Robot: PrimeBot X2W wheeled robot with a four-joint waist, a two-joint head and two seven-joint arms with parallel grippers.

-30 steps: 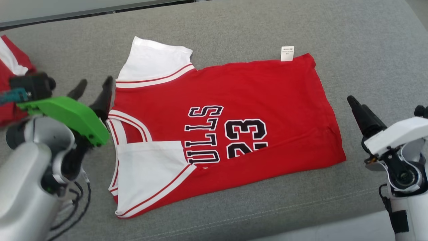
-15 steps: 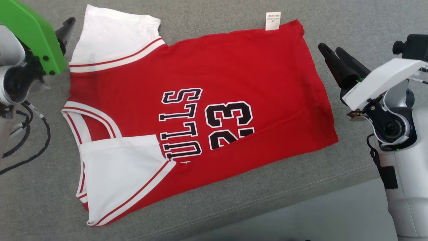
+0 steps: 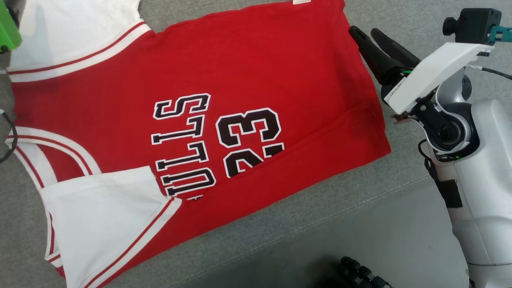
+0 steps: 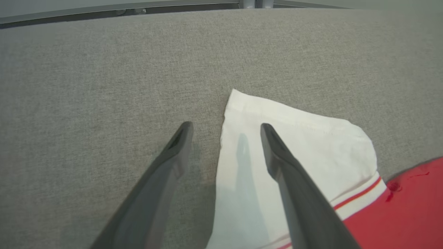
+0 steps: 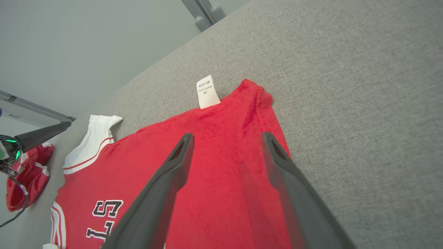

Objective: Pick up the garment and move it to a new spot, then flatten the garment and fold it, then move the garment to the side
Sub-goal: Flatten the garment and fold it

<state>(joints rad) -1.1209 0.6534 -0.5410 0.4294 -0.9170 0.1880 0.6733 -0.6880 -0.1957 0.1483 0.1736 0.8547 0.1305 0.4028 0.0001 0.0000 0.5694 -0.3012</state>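
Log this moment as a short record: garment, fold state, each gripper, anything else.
garment: red jersey, lying on grey cushion
fold state: near long edge and near sleeve folded over front, hiding part of print
left gripper: open, straddling far white sleeve's edge
right gripper: open, at hem corner by white label
other: second red garment farther left

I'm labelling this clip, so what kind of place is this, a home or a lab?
Probably a lab or test space: the red jersey lies on a wide grey fabric-covered surface with a metal rail along its far edge, and a bare grey wall behind.
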